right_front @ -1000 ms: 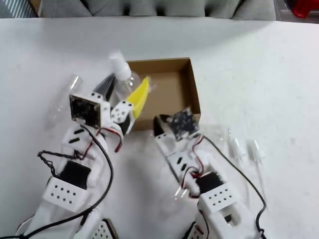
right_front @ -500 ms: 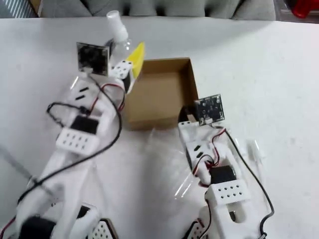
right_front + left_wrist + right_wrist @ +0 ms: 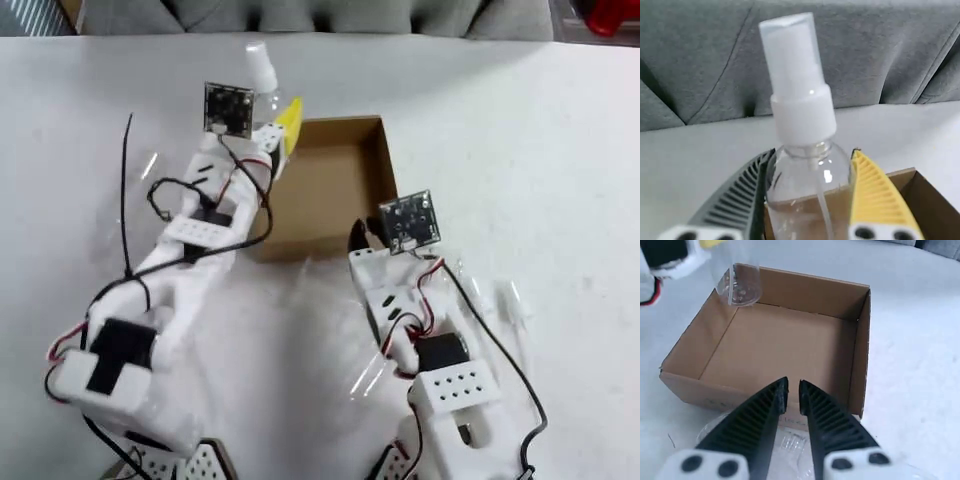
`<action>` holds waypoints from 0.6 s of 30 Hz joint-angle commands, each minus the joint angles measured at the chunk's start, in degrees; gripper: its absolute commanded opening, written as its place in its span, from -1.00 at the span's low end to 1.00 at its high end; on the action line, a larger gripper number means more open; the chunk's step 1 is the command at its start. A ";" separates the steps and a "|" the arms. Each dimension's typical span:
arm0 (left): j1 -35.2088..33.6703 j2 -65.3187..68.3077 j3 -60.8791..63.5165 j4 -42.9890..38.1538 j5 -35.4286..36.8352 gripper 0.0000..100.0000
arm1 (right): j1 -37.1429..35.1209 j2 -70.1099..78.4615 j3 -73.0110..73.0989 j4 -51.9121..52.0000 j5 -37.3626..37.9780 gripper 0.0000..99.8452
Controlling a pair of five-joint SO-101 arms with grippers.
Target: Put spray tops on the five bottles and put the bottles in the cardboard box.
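High view looks straight down on white table [image 3: 560, 150]; wrist views sit low, close-in; all share open brown cardboard box [image 3: 790, 340].

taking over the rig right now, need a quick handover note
Left gripper: shut on a bottle with its spray top on, held above the box's far left corner.
Right gripper: jaws nearly shut, holding nothing, at the box's near wall.
Two loose tops lie on the table by the right arm.
Done: one bottle capped; none in the box yet.
Left: drop this one in, then cap and box the rest. The other clear bottles are hard to make out.
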 commanded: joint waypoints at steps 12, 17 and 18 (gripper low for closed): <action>-1.63 8.48 -4.31 -10.90 -0.44 -0.96 | -2.42 0.13 -3.08 0.13 -0.35 -0.96; -1.71 10.86 -4.31 -15.12 -0.09 -0.96 | -2.68 0.13 -2.37 -0.22 -0.26 -0.96; -1.71 11.38 -4.31 -15.65 -0.09 -0.96 | -2.68 0.13 -2.29 -0.22 -0.26 -0.96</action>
